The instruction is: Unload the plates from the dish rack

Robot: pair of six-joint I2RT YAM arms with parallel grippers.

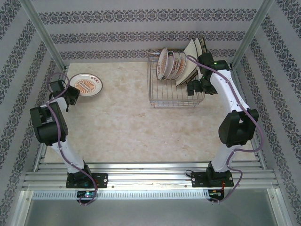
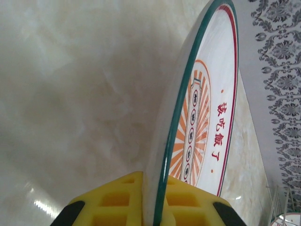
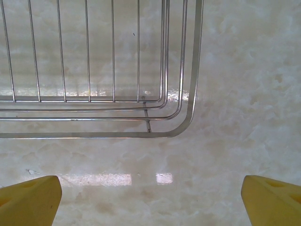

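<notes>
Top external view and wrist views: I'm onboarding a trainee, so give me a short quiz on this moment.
1. True or false: the left gripper is shut on the round white green-rimmed plate.
2. The right gripper is: A open; B shut on a plate; C shut on a wire.
3. What stands in the silver wire dish rack?
Key: 1 true; 2 A; 3 round and square plates.
</notes>
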